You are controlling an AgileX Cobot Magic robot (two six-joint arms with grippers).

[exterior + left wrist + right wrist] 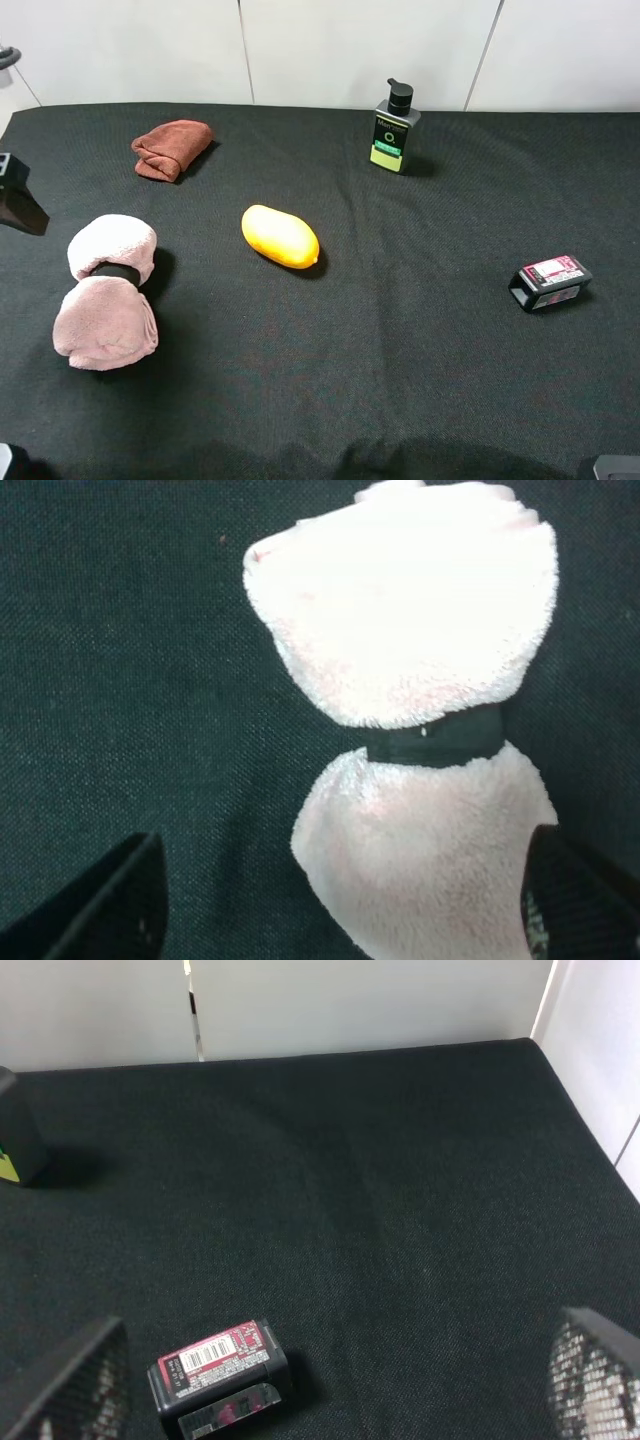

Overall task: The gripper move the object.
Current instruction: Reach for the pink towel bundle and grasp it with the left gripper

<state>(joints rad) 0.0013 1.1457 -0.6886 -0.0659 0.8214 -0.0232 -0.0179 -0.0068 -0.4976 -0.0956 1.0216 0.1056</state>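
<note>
Showing two pincers over a black worktop [420, 380], read from each pincer outward.

Left pincer [345, 885]: the two dark fingers [110, 910] stand wide apart with nothing gripped. Just ahead, in line with the gap between them, lies the towel [410, 680], a pale pink fluffy roll cinched at its waist by a black band [435, 738] into two rounded lobes. The nearer lobe sits close before the fingertips; the farther lobe lies straight on past the band. Whether either finger touches the nearer lobe cannot be told.

Seen from the high camera, the towel rests flat on the worktop on the left pincer's side, apart from everything else. Farther out on that same side, near the worktop's back edge, lies a reddish-brown folded cloth [172, 148]. Toward the right pincer's side of the towel, about mid-worktop, lies a smooth yellow fruit [280, 236].

Right pincer [335, 1380]: its fingers [70, 1385] also stand wide apart, empty. Close ahead, nearer one finger than the other, lies a small black box [220, 1375] with a pink barcode label facing up. Well beyond it stands an upright dark pump bottle [396, 128] with a green label, near the back edge. Past the worktop rises a white panelled wall [350, 1005].
</note>
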